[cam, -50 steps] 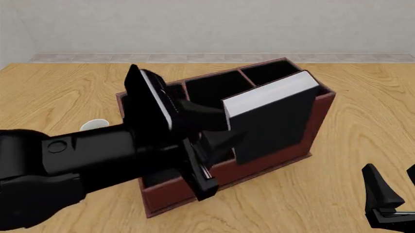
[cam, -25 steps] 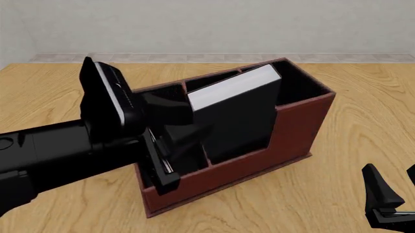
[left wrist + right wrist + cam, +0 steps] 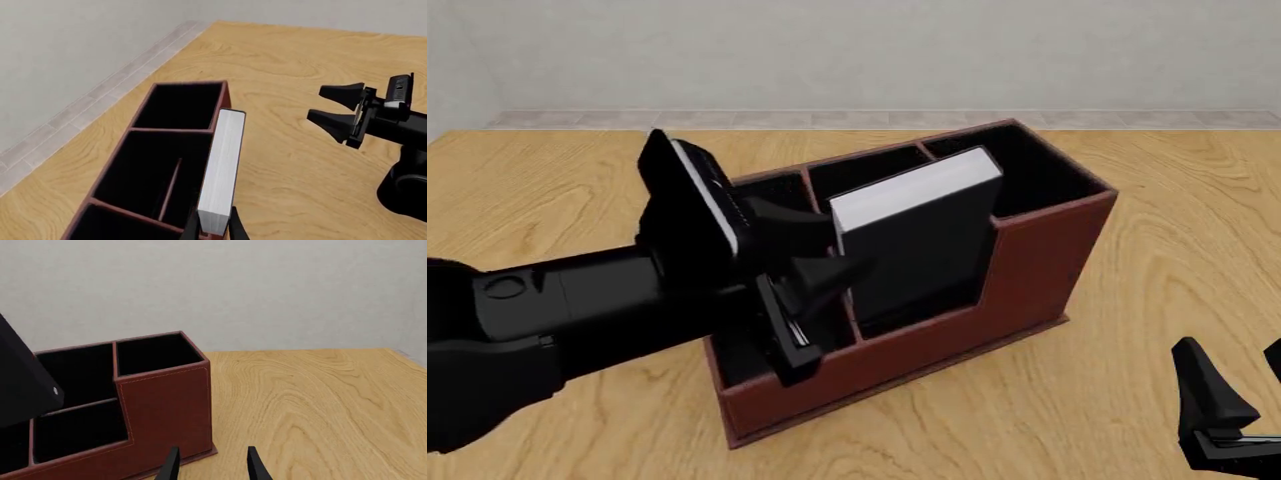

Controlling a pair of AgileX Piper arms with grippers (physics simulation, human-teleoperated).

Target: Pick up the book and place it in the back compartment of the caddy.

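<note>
Book (image 3: 918, 238) gripped at its near end by the left gripper (image 3: 835, 258), jaws clenched on the covers, white page edges facing up. Stands partly inside the caddy (image 3: 961, 330), lower part hidden behind the lowered wall, top corner tilted up and away toward the tall end. Seen from the left wrist, book (image 3: 223, 165) runs straight out ahead of the left gripper (image 3: 213, 233), long axis in line with the fingers and parallel to the thin divider (image 3: 170, 187) and to the caddy (image 3: 224, 95) wall just beside it. Appears lined up over the half of the split section that lies on the lowered-wall side, which reads as the front compartment; cannot tell whether the bottom edge touches the floor of that pocket. Judging from this, needs only a straight drop along the present line, then a release, with no turn of the wrist. Likely risk: far corner catching the step of the taller wall, given the tilt. Right gripper (image 3: 1237, 392) sits well apart at the table's near right, jaws spread and holding nothing; shows the same from its own camera (image 3: 212, 465) and from the left wrist (image 3: 331, 106). Clearly the left arm's job, being the only one in contact.
</note>
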